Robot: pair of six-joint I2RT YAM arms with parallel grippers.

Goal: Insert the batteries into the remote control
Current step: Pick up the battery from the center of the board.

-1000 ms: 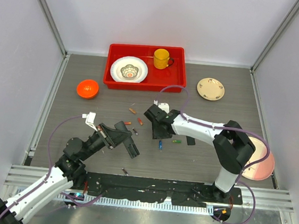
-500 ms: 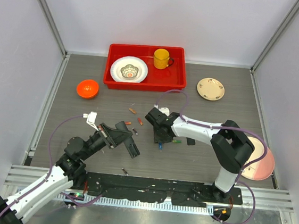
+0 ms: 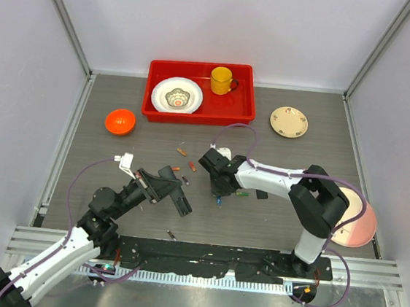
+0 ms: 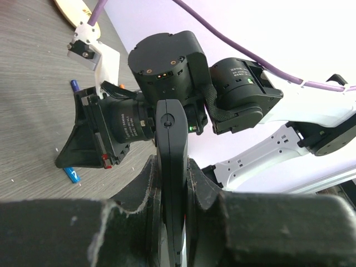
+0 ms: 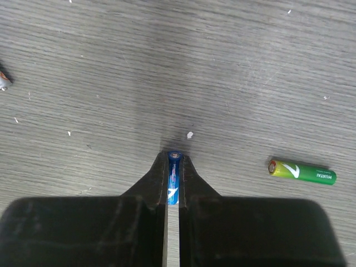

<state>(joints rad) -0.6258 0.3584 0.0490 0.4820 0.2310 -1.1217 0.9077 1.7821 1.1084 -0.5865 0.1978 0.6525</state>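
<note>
right tool (image 5: 174, 160) has lowered and narrowed; now clamps blue battery (image 5: 173, 186) | left tool (image 4: 172, 167) grips remote control (image 4: 170, 125)

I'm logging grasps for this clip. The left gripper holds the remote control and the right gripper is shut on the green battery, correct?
Not quite. The right gripper is shut on the blue battery, as the right wrist view shows; the green battery lies loose off to one side, ungripped. The left gripper does hold the remote control.
</note>
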